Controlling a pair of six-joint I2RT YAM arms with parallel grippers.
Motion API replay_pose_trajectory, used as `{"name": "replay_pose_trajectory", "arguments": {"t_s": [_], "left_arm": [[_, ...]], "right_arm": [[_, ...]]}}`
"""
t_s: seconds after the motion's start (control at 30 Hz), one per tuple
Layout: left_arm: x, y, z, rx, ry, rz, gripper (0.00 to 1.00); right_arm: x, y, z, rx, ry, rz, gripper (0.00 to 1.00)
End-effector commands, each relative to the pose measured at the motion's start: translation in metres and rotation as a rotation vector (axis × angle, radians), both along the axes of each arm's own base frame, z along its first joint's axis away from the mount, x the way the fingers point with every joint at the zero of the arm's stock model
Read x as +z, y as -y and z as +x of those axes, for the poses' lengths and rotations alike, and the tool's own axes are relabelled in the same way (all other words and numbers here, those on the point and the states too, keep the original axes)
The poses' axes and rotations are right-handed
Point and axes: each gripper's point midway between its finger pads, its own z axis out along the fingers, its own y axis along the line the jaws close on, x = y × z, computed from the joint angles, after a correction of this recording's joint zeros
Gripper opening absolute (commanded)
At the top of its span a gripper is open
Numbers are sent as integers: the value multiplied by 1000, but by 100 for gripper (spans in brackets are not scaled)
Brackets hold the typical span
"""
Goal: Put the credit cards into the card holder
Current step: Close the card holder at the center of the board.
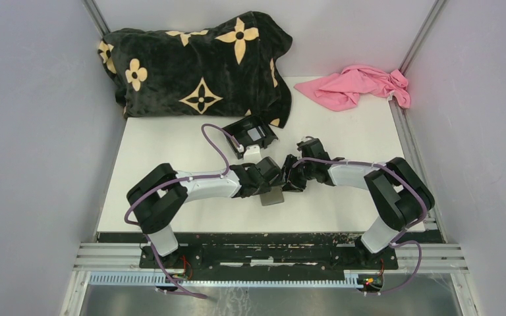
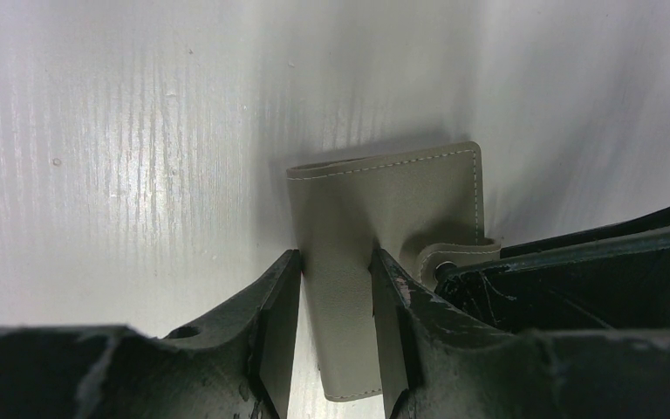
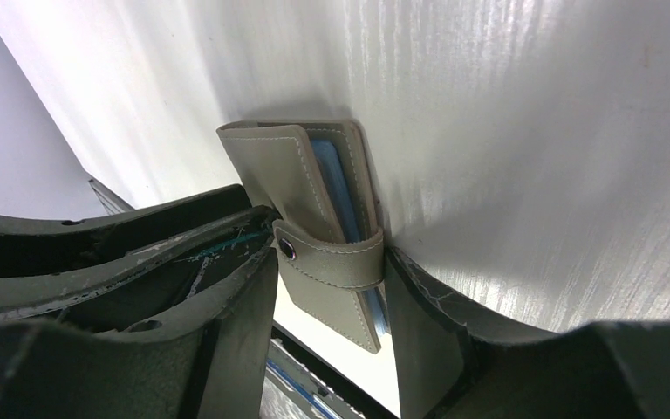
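Left claw [image 2: 336,257] is at the folded edge of the small flat grey stitched bifold card holder [image 2: 384,192], one finger beside that edge and the other over its upper face. Both fingers [image 2: 279,297] sit close to it, with the holder lying flat on the counter.

On the top camera the card holder [image 1: 272,197] is between the two arms, around the middle of the white counter [image 1: 165,145] and a bit toward its near edge.

Right claw [image 3: 330,240] straddles the same holder from the opposite side, level with the clasp tab [image 3: 336,262]. Its jaws are apart, one finger against the holder's edge and the other right by the dark snap [image 3: 287,249]. I can't tell if it's squeezing or just flanking.

The holder gapes slightly on the right wrist view, and a thin bluish layer [image 3: 327,175] shows between the covers (card or lining, can't tell).

A black rectangular plastic box [image 1: 237,130] sits further back, toward the far edge. It has a silvery grey credit card [image 1: 255,134] lying in it. A small white flat piece [image 1: 252,150] touches its near side (too small to identify).

A black plush blanket with tan flower print [image 1: 197,62] fills the far-left corner. A crumpled pink cloth [image 1: 362,85] is at the far-right corner.
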Motion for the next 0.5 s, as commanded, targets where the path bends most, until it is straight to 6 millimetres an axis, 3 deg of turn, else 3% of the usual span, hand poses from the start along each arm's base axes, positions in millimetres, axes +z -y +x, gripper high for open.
{"name": "replay_pose_trajectory", "arguments": {"t_s": [0.0, 0.47], "left_arm": [[-32, -12, -17, -63, -68, 77, 43], [-33, -13, -18, -62, -63, 68, 43]], "right_arm": [[12, -8, 14, -79, 41, 58, 55], [14, 16, 24, -203, 39, 18, 61]]}}
